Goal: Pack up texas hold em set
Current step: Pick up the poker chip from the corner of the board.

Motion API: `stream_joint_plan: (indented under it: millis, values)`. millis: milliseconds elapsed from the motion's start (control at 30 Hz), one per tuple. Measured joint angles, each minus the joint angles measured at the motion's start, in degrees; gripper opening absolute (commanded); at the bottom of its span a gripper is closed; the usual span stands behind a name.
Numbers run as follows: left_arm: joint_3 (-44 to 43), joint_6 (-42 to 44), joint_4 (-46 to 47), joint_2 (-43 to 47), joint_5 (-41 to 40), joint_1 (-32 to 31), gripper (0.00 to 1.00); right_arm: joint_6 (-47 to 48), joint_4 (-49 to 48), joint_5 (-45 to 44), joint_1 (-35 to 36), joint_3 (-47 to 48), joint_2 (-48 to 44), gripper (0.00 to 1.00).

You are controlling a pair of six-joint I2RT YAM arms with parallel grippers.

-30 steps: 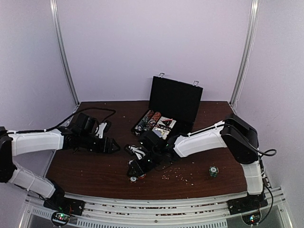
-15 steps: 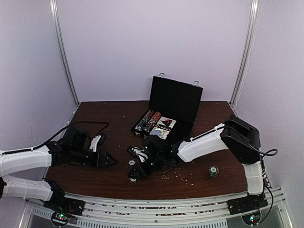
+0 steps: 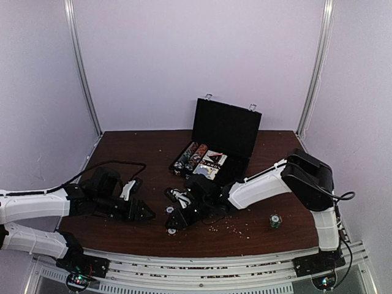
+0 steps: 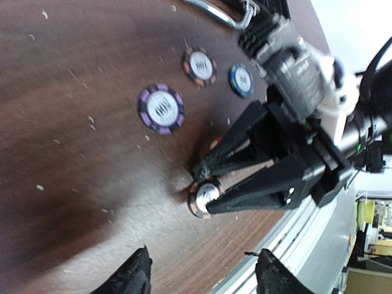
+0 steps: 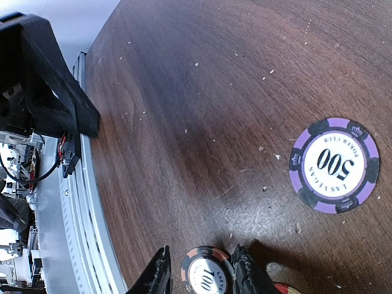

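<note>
Since a second ago the left pincer (image 3: 146, 212) has sunk lower toward the near edge, while the right pincer (image 5: 201, 254) hasn't budged. So the black case (image 3: 223, 131) sits open at the back of the surface (image 3: 135, 147), lid upright, and out front an orange 100 chip (image 5: 207, 274) lies flat between the right pincer's spread fingers, not squeezed as far as I can see, with a purple 500 chip (image 5: 334, 165) near it. Left pincer's spread too with nothing in it, and a small green chip stack (image 3: 275, 220) sits well apart on the right.
</note>
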State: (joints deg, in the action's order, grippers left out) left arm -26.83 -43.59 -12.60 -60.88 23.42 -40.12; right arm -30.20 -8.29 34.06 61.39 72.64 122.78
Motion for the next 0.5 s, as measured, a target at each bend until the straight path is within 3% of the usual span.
stream_joint_plan:
  millis: [500]
  values:
    - [3.1, -10.0, 1.9, 0.2, 0.6, -6.0, 0.51, -8.7, -9.3, 6.1, 5.5, -9.4, -3.2, 0.36]
